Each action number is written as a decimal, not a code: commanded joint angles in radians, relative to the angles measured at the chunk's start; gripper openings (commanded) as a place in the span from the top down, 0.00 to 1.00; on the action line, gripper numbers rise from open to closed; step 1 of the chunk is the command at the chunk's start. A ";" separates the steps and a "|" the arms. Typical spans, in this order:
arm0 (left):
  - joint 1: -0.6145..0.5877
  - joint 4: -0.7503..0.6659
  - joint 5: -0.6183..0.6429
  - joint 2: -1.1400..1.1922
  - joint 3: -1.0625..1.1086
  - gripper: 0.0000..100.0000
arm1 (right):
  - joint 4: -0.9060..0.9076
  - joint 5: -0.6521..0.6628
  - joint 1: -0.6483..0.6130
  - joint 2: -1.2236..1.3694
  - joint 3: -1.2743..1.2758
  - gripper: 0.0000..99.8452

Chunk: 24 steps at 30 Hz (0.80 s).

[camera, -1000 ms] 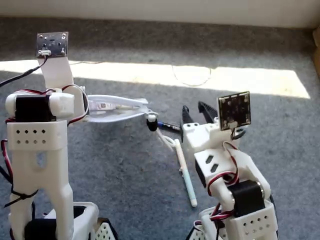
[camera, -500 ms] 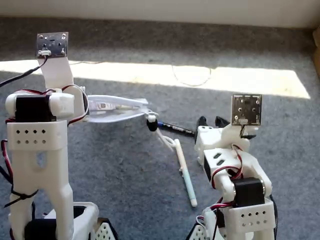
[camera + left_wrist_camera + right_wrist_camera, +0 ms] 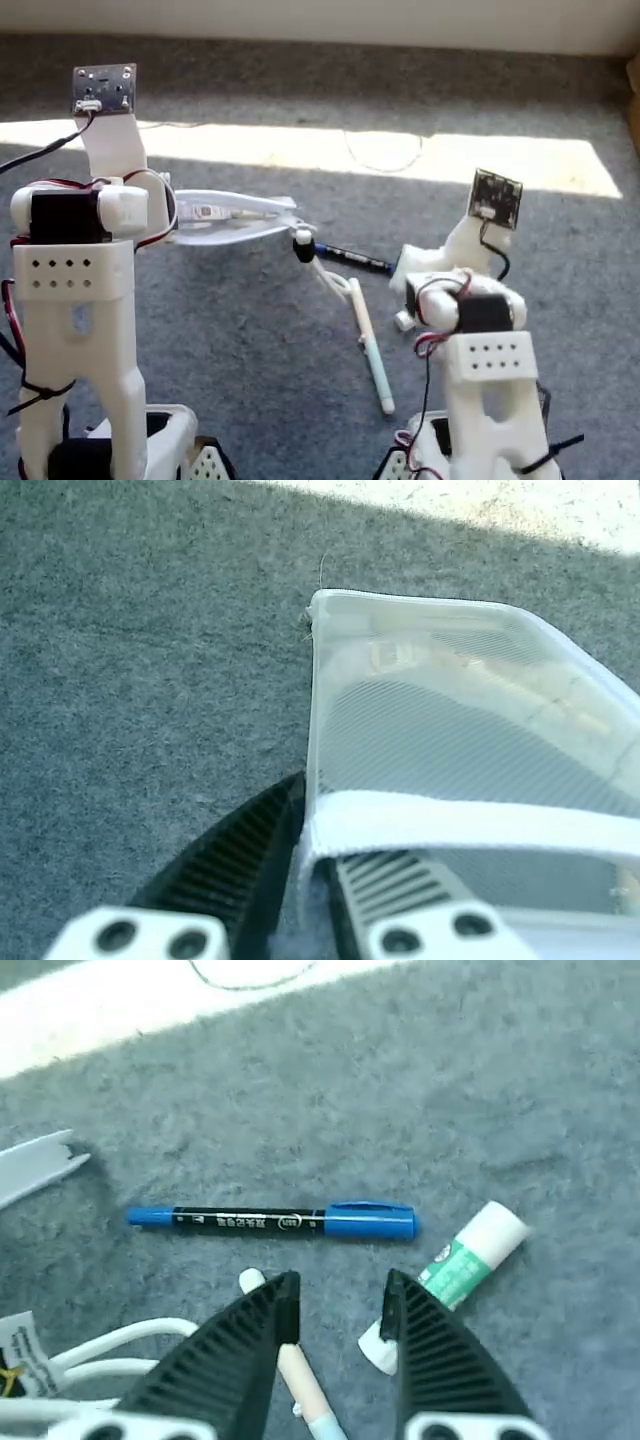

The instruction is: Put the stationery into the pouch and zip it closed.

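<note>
Pouch point(image 3: 450, 730) pinched at edge by left gripper point(image 3: 318, 825), mouth toward blue marker point(image 3: 275, 1221). Right wrist view: right gripper point(image 3: 340, 1290) spread, empty, above marker, glue stick point(image 3: 450, 1260), white pen point(image 3: 290, 1360). High view: grey carpet point(image 3: 250, 350), sunlit strip point(image 3: 300, 145).

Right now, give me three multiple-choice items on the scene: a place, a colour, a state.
1. The glue stick lies: A) on the carpet by the marker; B) on a tray; C) on a chair.
2. The marker's cap is: A) red; B) green; C) blue.
3. The left jaws are: A) wide open; B) shut on the pouch rim; C) shut on a ruler.
Key: 1 A, it rests on carpet beside the marker; 2 C, the cap is blue; 3 B, they pinch the rim in the left wrist view.
</note>
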 commanded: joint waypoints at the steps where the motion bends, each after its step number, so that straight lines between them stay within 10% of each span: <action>1: -0.022 -0.018 0.008 0.013 0.004 0.99 | 0.064 -0.164 0.015 0.228 -0.142 0.87; 10: -0.019 -0.040 0.008 0.013 0.005 0.99 | 0.148 -0.420 0.085 0.587 -0.383 0.87; 24: -0.018 -0.041 0.014 0.015 0.005 0.99 | 0.136 -0.450 0.234 0.822 -0.507 0.87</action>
